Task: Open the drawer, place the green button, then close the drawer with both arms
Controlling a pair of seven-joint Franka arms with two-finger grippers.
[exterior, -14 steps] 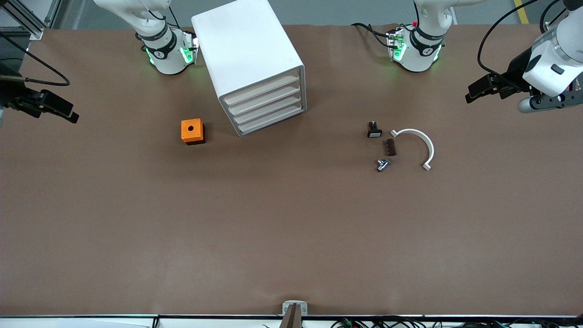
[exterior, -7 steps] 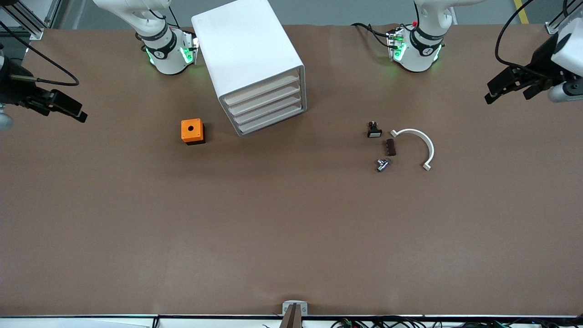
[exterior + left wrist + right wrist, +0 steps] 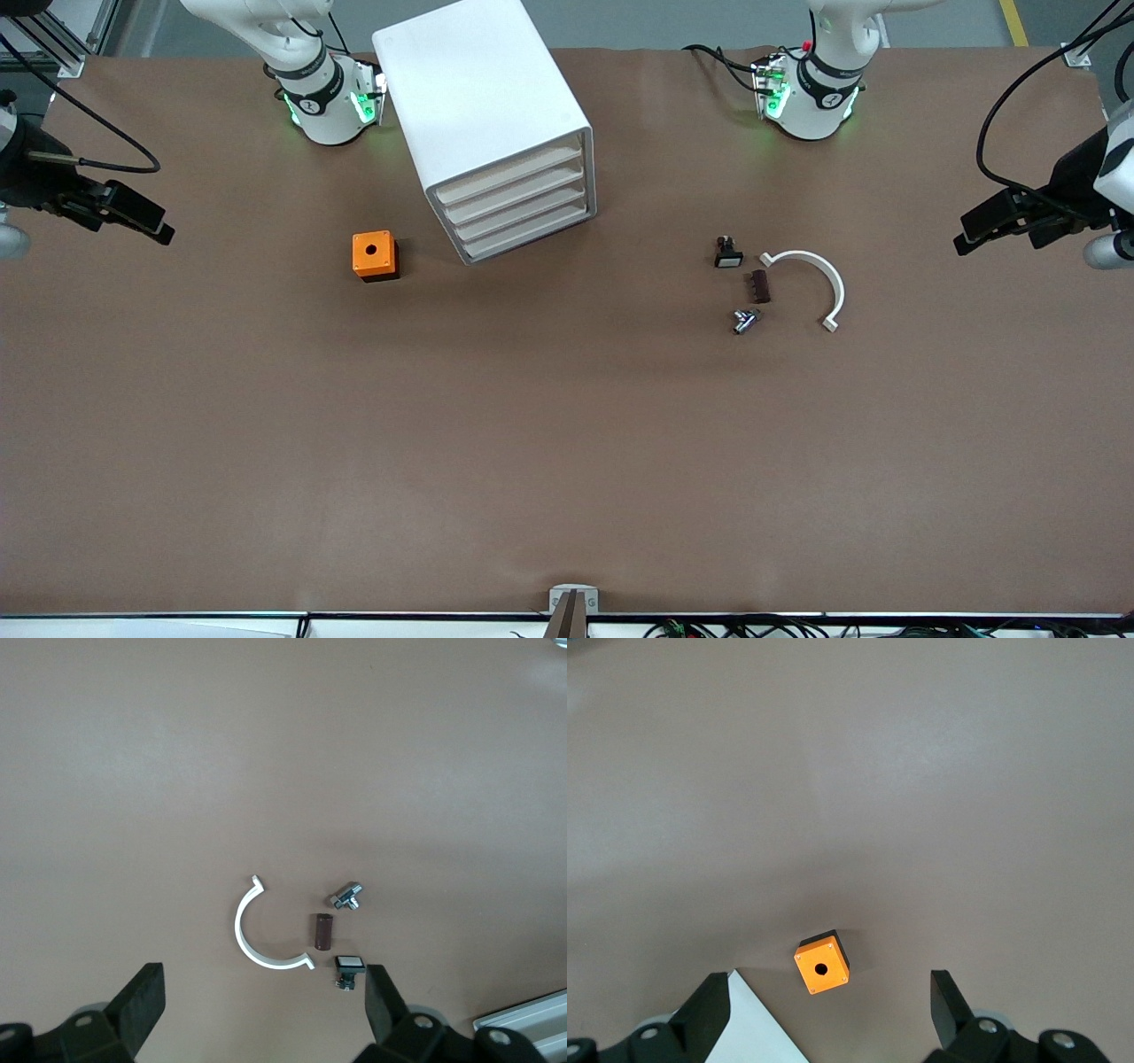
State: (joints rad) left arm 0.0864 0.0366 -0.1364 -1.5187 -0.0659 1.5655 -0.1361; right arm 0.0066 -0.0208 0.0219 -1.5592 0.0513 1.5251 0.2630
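Your two arms hang high at the two ends of the table [image 3: 567,461], both empty. The left gripper [image 3: 992,226] is up in the air over the table's edge at the left arm's end, its fingers [image 3: 142,1001] spread wide apart with nothing between them. The right gripper [image 3: 133,215] is over the right arm's end, released as well, its fingers [image 3: 713,1010] held wide.

The cabinet [image 3: 487,115] stands between the two bases with all four drawers pushed in; the bottom drawer [image 3: 527,237] sits flush like the rest. An orange box [image 3: 375,255] with a black hole rests just beside the cabinet, toward the right arm's end.

Toward the left arm's end lies a small cluster: a black part [image 3: 728,253] with a white face, a brown block [image 3: 760,286] just nearer the camera, a silver fitting [image 3: 744,320] nearer still, and a white half-ring clip [image 3: 819,275] beside them. You will find no green-capped button in any view; you cannot tell where it lies.
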